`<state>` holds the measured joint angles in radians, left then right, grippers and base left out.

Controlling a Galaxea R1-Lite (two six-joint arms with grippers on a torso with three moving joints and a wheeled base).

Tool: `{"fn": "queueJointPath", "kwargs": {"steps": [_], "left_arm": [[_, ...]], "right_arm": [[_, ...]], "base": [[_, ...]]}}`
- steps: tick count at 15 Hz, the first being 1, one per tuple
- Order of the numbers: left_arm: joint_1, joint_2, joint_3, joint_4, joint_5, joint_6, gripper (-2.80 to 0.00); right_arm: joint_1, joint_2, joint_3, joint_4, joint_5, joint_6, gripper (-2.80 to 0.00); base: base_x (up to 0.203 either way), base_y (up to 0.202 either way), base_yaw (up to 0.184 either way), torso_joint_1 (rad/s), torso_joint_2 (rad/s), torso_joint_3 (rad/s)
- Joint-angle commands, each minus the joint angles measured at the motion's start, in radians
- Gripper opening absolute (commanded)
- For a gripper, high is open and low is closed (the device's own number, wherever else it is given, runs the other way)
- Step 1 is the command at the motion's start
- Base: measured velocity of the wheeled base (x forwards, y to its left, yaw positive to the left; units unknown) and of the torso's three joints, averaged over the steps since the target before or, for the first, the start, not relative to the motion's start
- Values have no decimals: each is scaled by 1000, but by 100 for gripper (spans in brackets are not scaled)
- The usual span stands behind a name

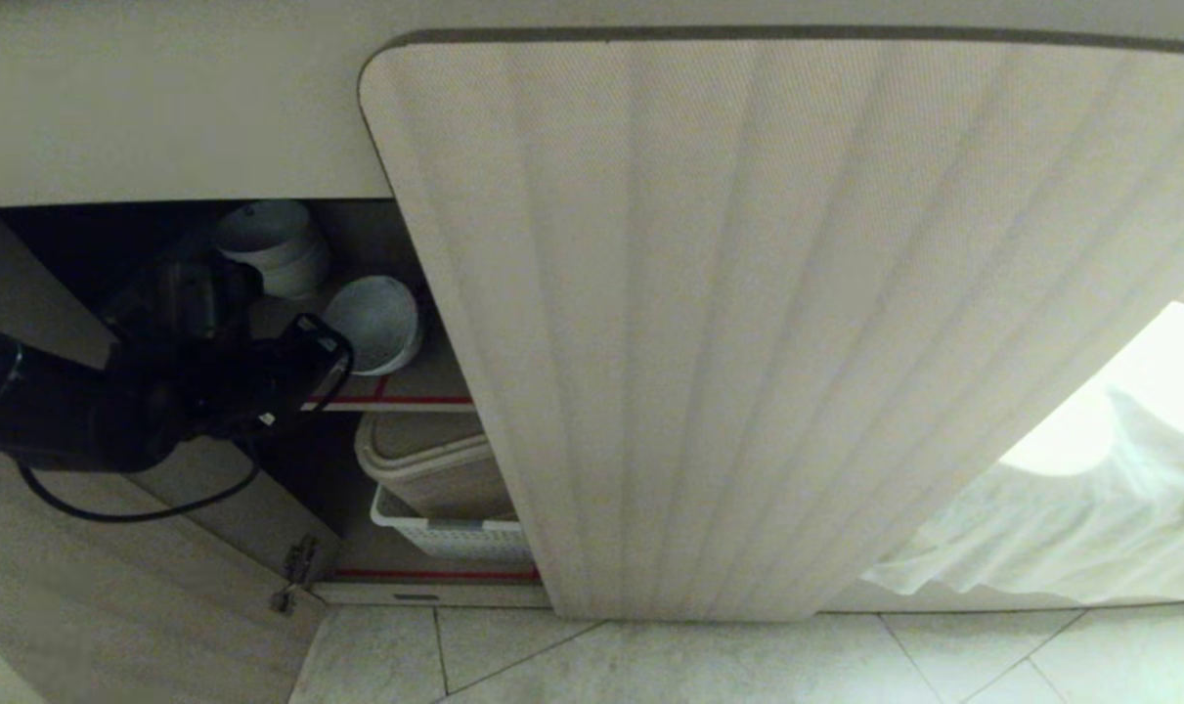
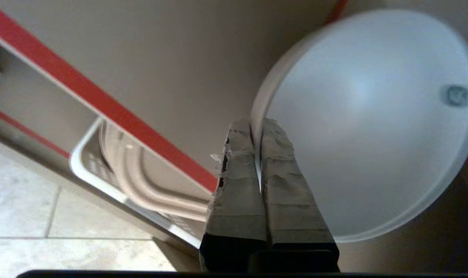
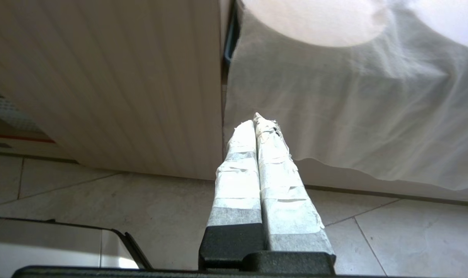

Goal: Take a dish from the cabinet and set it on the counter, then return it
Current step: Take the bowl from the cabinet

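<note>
Left end effector (image 2: 257,127) clamped on near rim of dish (image 1: 376,323), upper left of head view, on cabinet shelf (image 1: 406,400); bowl just beyond fingertips. Right end effector (image 3: 257,121) pressed together, parked, far from dish.

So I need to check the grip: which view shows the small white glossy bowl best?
The left wrist view: the small white glossy bowl fills it, rim pinched by the left gripper. The head view shows it small on the shelf; the right wrist view misses it.
</note>
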<state>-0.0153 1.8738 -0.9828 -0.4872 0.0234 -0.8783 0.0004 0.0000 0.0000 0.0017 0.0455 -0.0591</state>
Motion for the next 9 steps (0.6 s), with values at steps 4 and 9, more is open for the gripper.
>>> {"fn": "queueJointPath", "kwargs": {"steps": [4,9], "left_arm": [[0,-7,4,-5,0,-5,-280],[-6,-31,27,-3,0,-5,-280]], "right_arm": [[1,0,0,0,0,-1,-280],[0,0,0,0,0,-1,-280]], "base": [[0,0,0,0,0,0],[0,0,0,0,0,0]]}}
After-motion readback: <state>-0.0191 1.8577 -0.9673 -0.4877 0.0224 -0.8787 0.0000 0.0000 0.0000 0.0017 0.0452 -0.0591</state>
